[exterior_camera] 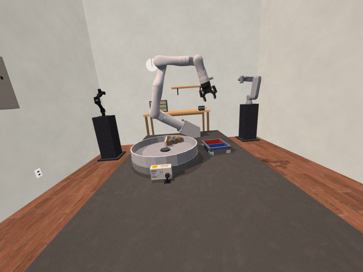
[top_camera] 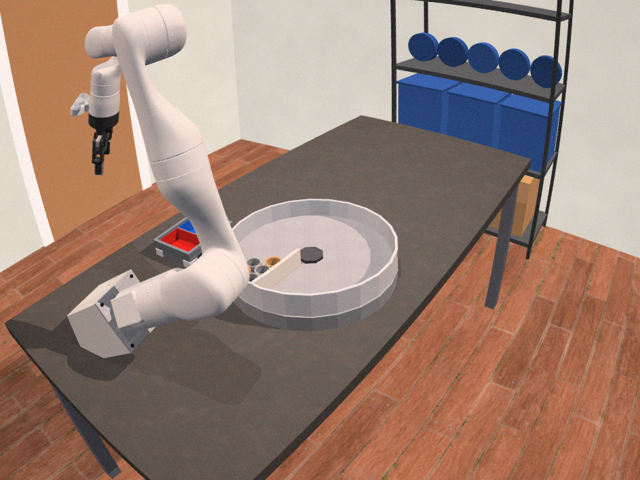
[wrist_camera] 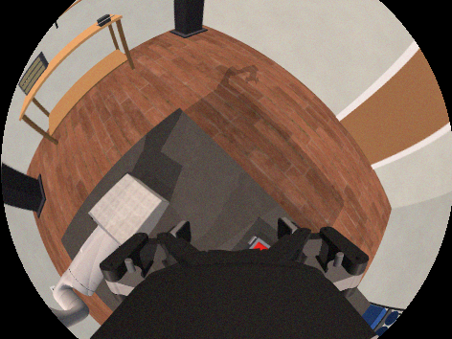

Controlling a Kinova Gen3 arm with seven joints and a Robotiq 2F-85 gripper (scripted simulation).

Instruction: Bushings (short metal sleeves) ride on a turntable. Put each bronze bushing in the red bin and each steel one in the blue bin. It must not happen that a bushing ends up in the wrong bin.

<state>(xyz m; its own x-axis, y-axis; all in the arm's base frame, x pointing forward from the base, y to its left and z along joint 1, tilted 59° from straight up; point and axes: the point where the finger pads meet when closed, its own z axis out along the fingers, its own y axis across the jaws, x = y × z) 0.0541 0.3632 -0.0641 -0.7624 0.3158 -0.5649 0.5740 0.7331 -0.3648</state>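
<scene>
My gripper is open and empty, high above the table on the bins' side. The turntable is a round grey dish with a high wall. Bronze bushings and steel bushings stand bunched upright against one side of its cream divider; in the top view the arm hides part of the bunch. The red bin and the blue bin share a grey tray beside the turntable. No bushing shows in either.
A dark hub sits at the turntable's middle. A white box and a small black stand are on the table near the turntable. The arm's base is at one table end.
</scene>
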